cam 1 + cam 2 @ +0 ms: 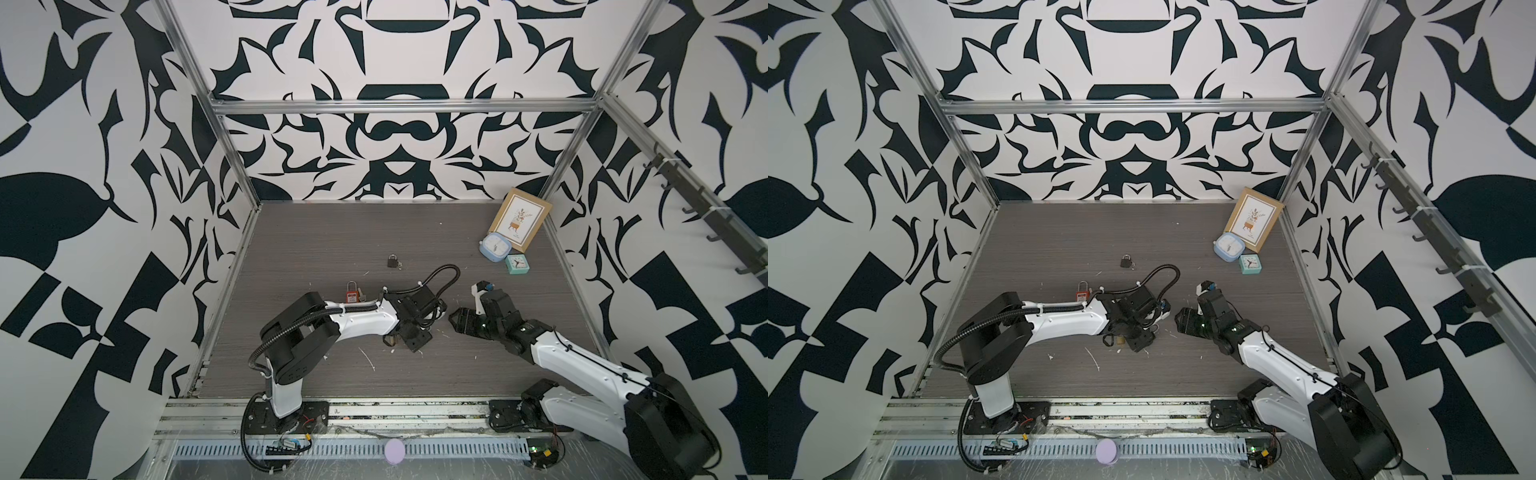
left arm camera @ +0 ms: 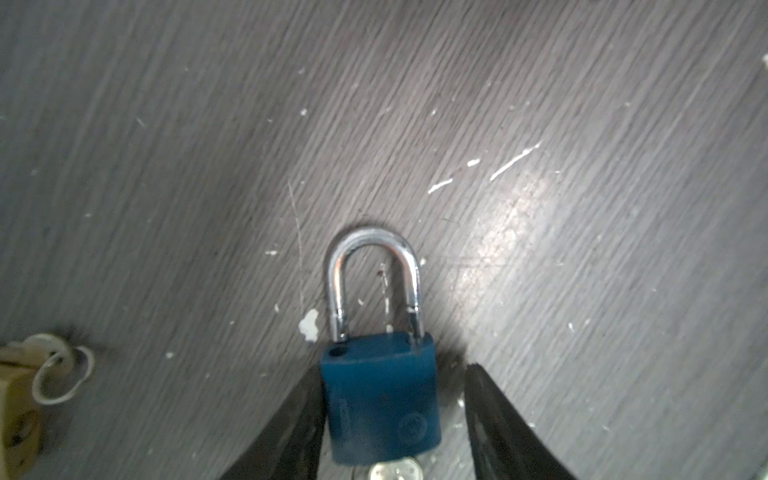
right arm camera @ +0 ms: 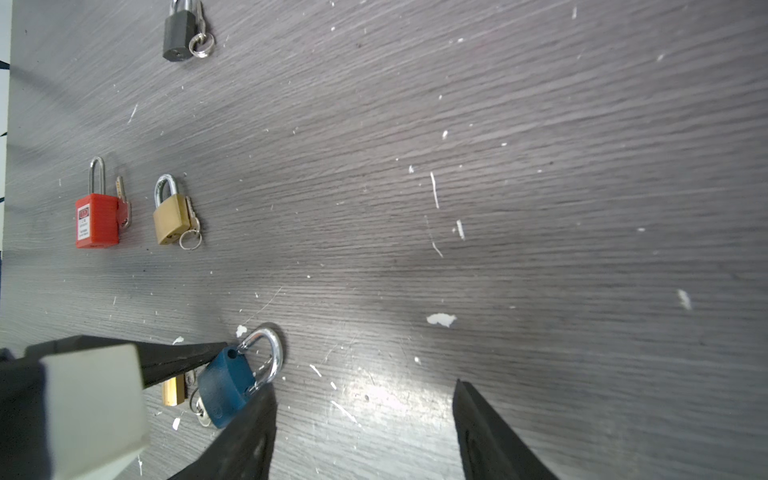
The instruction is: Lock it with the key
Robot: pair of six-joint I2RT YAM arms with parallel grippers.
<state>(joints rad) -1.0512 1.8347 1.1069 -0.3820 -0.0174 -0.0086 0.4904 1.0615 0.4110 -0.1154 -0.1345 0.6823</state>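
- In both top views the left gripper (image 1: 409,338) pointed down at the table (image 1: 316,232) near its middle and covered what it worked on. The right gripper (image 1: 463,304) hung just beside it, jaws spread and empty.
- Those views showed one black lock (image 1: 392,261), one red lock (image 1: 353,296) and one brass lock (image 1: 394,340) at the left gripper.
- In the left wrist view the blue lock (image 2: 380,399) lay flat between the left jaws, its long axis in line with them. The shackle (image 2: 374,266) pointed away from the wrist, and the key (image 2: 397,471) sat in the end toward it.
- One finger (image 2: 291,415) touched the body and the other stood apart, so the jaws were parted, not clamped. One shackle leg sat out of its hole, which suggested the lock was open.
- In the right wrist view the blue lock lay off to one side of the right gripper, outside its jaws. The left arm was the nearer; a squeeze would likely seat its grip.
- That view held five locks: one blue, one red, one black and two brass, the second half hidden. Each seemed to have its own key.
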